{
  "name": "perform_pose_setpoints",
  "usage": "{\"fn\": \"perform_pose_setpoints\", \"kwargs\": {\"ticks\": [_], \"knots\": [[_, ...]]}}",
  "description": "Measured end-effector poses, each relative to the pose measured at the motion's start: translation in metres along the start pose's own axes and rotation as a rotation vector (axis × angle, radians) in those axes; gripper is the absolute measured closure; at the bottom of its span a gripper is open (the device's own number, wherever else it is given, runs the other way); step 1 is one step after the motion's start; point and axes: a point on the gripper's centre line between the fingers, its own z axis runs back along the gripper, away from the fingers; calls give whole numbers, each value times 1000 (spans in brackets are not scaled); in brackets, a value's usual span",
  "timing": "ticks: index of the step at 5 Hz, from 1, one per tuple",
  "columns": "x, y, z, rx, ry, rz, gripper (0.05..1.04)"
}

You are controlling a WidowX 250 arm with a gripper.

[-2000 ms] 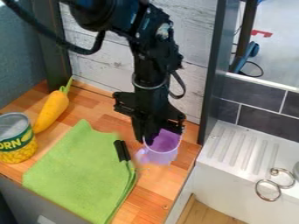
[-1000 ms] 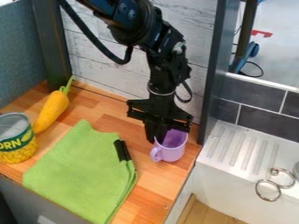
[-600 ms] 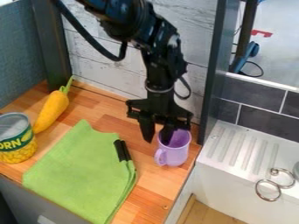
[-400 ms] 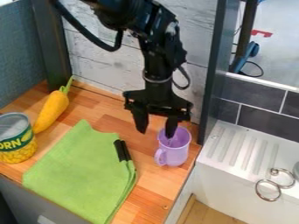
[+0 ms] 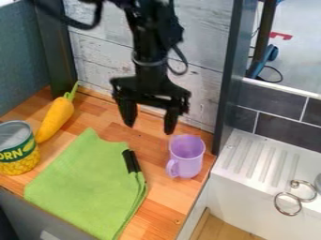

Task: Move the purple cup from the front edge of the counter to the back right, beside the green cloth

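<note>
Nearest, a green cloth [image 5: 87, 187] lies folded along the front edge of the worktop [image 5: 166, 201], matte and soft-looking, its layers showing at the right side. A black handle [image 5: 131, 161] sticks out at its right-hand border (what it belongs to cannot be told). To the left stands a can [image 5: 18, 154], a smooth cylinder with a green and yellow label and a metal lid, close to the front edge.

Further in, the lilac mug [image 5: 187, 157] stands upright near the right edge, empty as far as its inside shows; smooth, probably plastic, handle turned toward the front left. The carrot [image 5: 55, 118], orange-yellow and tapering, lies toward the back left corner, green top pointing to the back.

The gripper [image 5: 149, 129] hangs behind and to the left of the mug, released, fingers spread, holding nothing. A moment ago one finger was inside the mug; it has since risen clear, and the mug has stayed put. Two seconds earlier the mug was further left. Judgement: the mug has been set down and let go, its placing apparently finished.

Behind, the wall [image 5: 100, 56] of pale, streaked planks.
</note>
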Motion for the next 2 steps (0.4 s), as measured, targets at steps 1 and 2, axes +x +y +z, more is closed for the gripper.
{"fn": "perform_pose_setpoints", "kwargs": {"ticks": [1,2], "knots": [[-20,18,24,57,4,-69,83],[-48,31,22,63,69,-208,83]]}}
